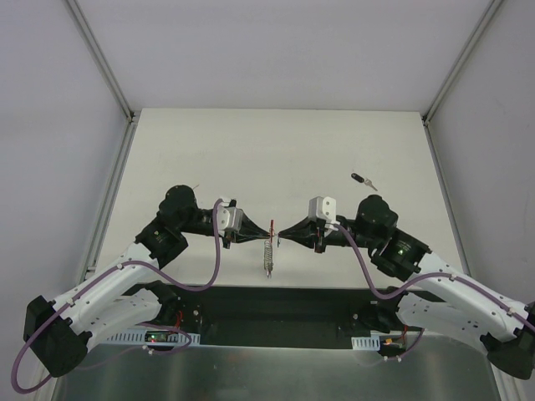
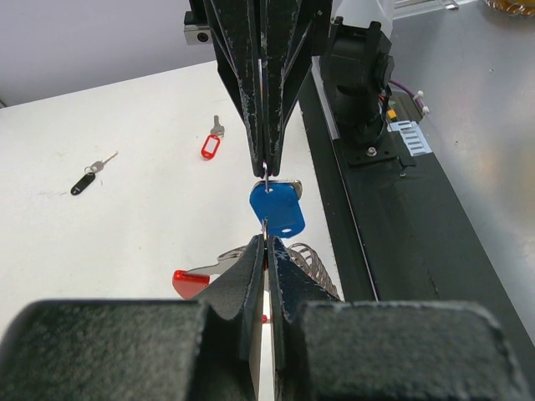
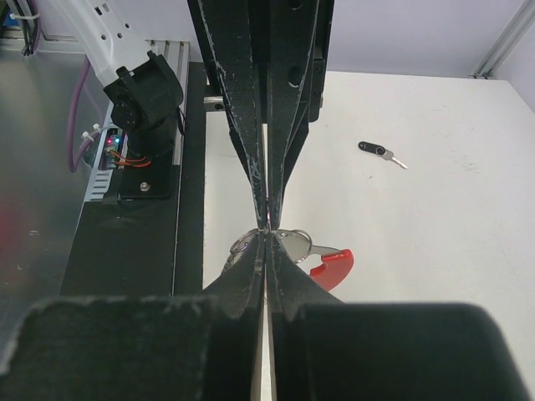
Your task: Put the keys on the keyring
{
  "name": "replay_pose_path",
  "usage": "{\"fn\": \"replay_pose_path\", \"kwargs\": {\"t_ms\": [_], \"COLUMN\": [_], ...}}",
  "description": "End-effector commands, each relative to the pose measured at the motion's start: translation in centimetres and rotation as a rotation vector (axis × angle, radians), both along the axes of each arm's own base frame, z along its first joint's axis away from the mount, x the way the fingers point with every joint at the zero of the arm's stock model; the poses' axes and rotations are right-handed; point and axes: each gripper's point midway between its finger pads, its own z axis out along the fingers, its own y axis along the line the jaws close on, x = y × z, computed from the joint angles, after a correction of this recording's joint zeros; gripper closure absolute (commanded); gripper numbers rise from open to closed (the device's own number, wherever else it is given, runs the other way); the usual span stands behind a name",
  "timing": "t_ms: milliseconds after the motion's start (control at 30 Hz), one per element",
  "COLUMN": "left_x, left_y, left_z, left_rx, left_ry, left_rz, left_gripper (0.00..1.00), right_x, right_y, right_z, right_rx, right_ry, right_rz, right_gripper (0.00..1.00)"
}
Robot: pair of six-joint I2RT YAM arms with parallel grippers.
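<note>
Keyring (image 1: 268,255) between left end effector (image 1: 263,237) and right end effector (image 1: 282,235), key (image 1: 363,179) farther back, rightward

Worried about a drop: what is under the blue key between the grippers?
The white table is beneath the blue key; the keyring shows beside it: its silver chain and red band; the left gripper covers where they join.

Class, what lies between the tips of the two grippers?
The blue-headed key, hanging in the gap between the left gripper and the right gripper; the left wrist view shows it clearly.
</note>
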Motion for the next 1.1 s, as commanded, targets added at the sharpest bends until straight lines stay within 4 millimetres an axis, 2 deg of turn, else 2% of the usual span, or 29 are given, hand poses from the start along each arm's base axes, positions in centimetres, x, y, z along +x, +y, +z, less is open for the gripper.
{"fn": "replay_pose_path", "kwargs": {"t_ms": [0,1067], "left_x": [-0.47,-0.75], "left_y": [-0.31,-0.37], "left_z": [1.50,1.58], "left_rx": [-0.053,-0.057], "left_ry": [-0.054,-0.045], "left_rz": [-0.042,-0.063], "left_gripper": [1.00,1.00], "right_x": [0.08,0.55], "right_y": [0.19,0.31], "right_z": [0.29,0.06], "right_rx": [0.011,0.011], "right_ry": [-0.032,-0.033], "right_rz": [0.013,-0.007], "right_gripper": [0.99,0.99]}}
